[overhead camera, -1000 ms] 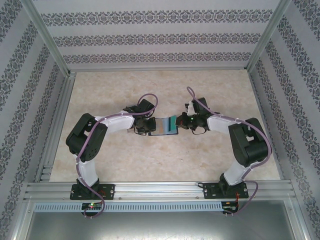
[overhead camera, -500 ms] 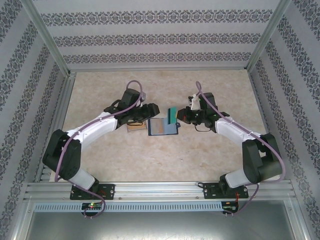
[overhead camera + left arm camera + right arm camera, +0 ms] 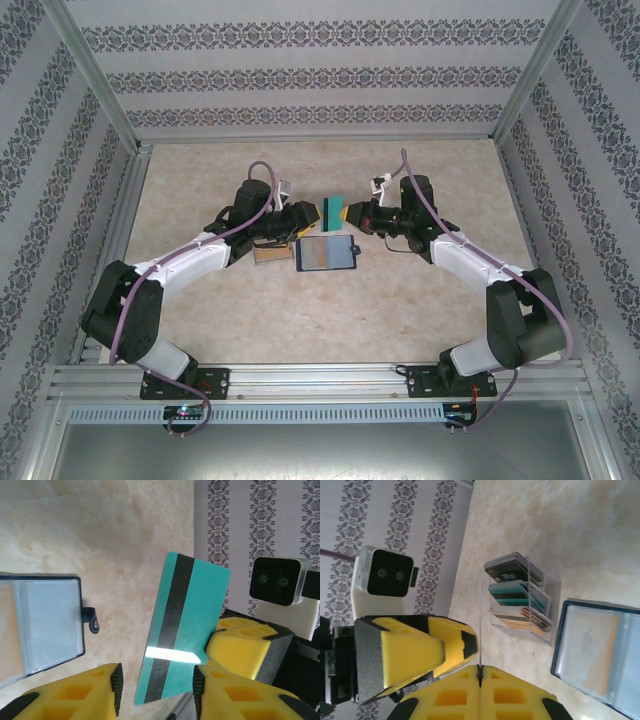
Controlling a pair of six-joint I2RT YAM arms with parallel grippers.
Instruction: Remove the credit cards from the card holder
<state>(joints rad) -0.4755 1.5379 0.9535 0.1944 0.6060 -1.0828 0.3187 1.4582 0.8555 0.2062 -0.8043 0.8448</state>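
One teal card [image 3: 185, 630] with a dark stripe down its length, raised off the table [image 3: 420, 310] and tilted; pinched at one edge by the right claw [image 3: 480, 672], fingers pressed together on it; card seen edge-on there as a thin line rising from between the yellow pads. Left claw [image 3: 156, 692] spread, one yellow finger [image 3: 75, 695] to either side of the card's lower end; clear gap on one side, other finger just beside the card; cannot tell whether touching. White wrist camera [image 3: 277, 580] of the right arm close behind the card in the left wrist view.

From above: both claws facing each other over the far middle of the table, card between them; left arm reaching in from the left, right arm from the right.

Card holder [image 3: 326, 254] lying open and flat on the table, just nearer than the raised card and apart from it; dark rim, clear pockets, small closure tab [image 3: 91, 620] sticking out on the side toward the right arm; tan card [image 3: 597, 655] showing inside one pocket.

Just beside the holder, on the left arm's side and partly under that arm, small clear box [image 3: 551, 587] standing on the table; three stacks of cards [image 3: 512, 595] inside, one dark, one teal, one tan, each in a separate compartment.
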